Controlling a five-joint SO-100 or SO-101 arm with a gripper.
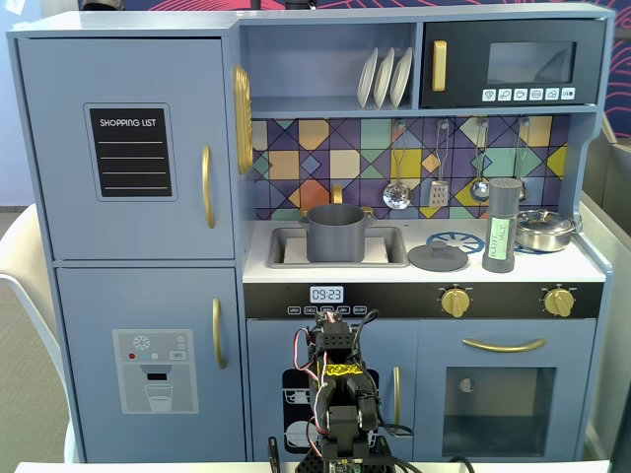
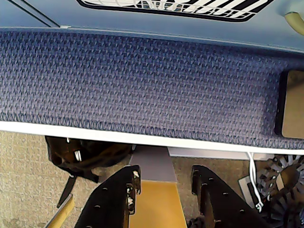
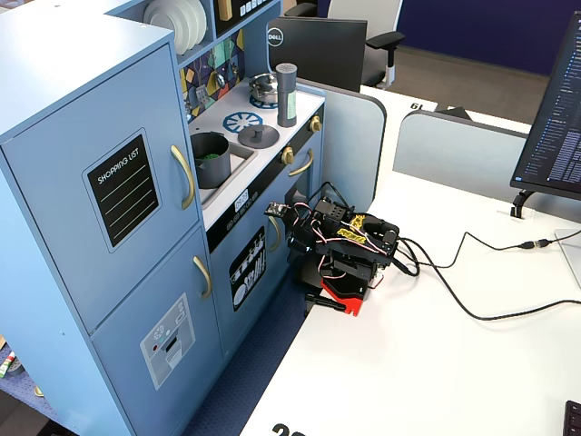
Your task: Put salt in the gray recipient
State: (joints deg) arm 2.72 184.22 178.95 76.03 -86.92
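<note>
While the arm sits folded low at the white surface [image 3: 436, 345] edge, nothing has been grasped, and the items below apply.

Tool state: the tool [image 2: 164, 183] points down over the surface edge; its jaws stand slightly spread with a clear gap between them, holding nothing.

Arm position: folded in front of the toy kitchen [image 1: 128, 148], below counter height in both fixed views, well apart from every task item.

Salt location: the salt [image 1: 502, 225] stands upright on the counter, right of the flat lid [image 1: 438, 256] and just left of the shiny steel pan [image 1: 545, 230] in a fixed view; far end of the counter in the other.

Recipient location: the gray recipient [image 1: 336, 233] sits in the sink recess, left of the salt, with the lid between them. Something green shows inside it [image 3: 210, 156].

Handling estimate: the shaker appears rigid, smooth-walled and probably light; being tall and slim, it is likely to tip if nudged near the top.

Grip point: take hold around the mid-body, on the label zone, jaws closing across the cylinder.

Risk: a smooth round wall may rotate or slip in the jaws; the adjacent pan leaves little clearance on that side.
</note>
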